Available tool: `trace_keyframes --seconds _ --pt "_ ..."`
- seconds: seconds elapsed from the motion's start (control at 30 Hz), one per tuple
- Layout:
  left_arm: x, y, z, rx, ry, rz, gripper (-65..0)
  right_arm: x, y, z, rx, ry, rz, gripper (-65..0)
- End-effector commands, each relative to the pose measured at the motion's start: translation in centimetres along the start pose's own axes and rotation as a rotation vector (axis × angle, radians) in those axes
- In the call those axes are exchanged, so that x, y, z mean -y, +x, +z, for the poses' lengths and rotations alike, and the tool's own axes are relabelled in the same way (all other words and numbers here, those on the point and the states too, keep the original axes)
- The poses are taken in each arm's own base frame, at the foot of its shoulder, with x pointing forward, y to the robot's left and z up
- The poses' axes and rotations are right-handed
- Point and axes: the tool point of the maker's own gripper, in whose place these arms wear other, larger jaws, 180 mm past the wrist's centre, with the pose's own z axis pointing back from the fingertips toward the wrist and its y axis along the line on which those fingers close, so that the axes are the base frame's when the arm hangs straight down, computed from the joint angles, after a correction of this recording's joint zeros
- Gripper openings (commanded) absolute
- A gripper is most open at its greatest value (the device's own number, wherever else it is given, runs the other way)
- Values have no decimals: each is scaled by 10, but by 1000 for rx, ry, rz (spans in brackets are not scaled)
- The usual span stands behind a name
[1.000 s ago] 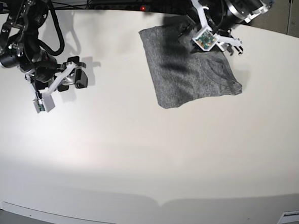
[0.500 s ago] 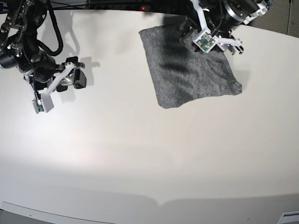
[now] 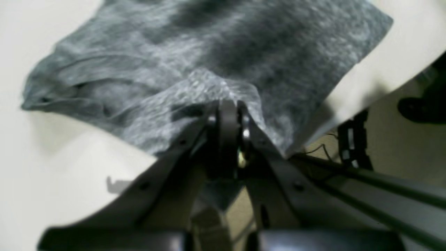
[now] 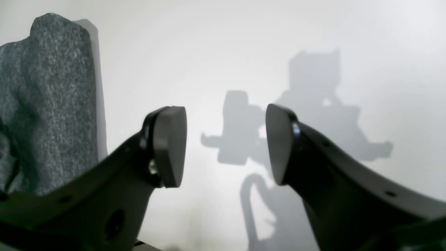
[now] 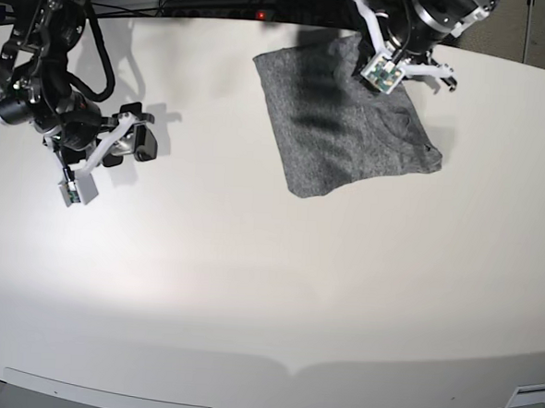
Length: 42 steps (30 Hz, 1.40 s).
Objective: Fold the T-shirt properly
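t-shirt [image 5: 328, 133] is bunched on the table [image 5: 249, 277], far side, right of centre. its raised fabric is clenched by left gripper [image 3: 228, 108]. right gripper [image 4: 225, 146] is held open above bare tabletop, left.

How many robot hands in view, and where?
2. Left hand: closed on a raised fold of the grey T-shirt. Right hand: open above the table, beside the shirt.
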Motion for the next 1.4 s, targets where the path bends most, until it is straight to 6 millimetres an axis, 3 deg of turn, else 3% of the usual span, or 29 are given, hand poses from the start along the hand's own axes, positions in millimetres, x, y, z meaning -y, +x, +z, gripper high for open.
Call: trace_keyframes --seconds 0.0,0.13,0.37,0.57,0.67,0.73,0.83,0.93,1.03,1.1,1.23,1.37 --pt "0 5 7 25 6 11 -650 1 13 5 42 0 23 -289" --pt "-14 -13 20 10 62 45 -650 1 13 5 42 0 24 -289" --pt "-74 -44 48 -54 309 118 -650 0 13 5 43 3 22 -289" --pt "-80 -76 49 -165 325 139 -650 0 13 5 44 6 21 -289" --pt "-85 -89 50 -206 356 110 -488 0 13 5 43 6 21 -289" --pt "-102 -92 58 -219 463 108 -413 0 13 5 44 6 21 -289" --pt "-132 -92 77 -221 663 91 -409 0 13 5 44 6 21 -289" --pt "-146 -84 88 -191 763 95 -419 -2 15 5 52 16 18 -289" --pt "-140 -75 85 -146 725 182 -497 -12 20 5 84 64 2 -290" --pt "-125 -69 74 -118 623 244 -529 -19 22 2 91 88 10 -313" --pt "-81 -59 51 -81 342 331 -582 -45 29 -9 108 151 60 -454" --pt "-60 -52 44 -57 215 353 -650 -69 36 -24 107 170 166 -629"
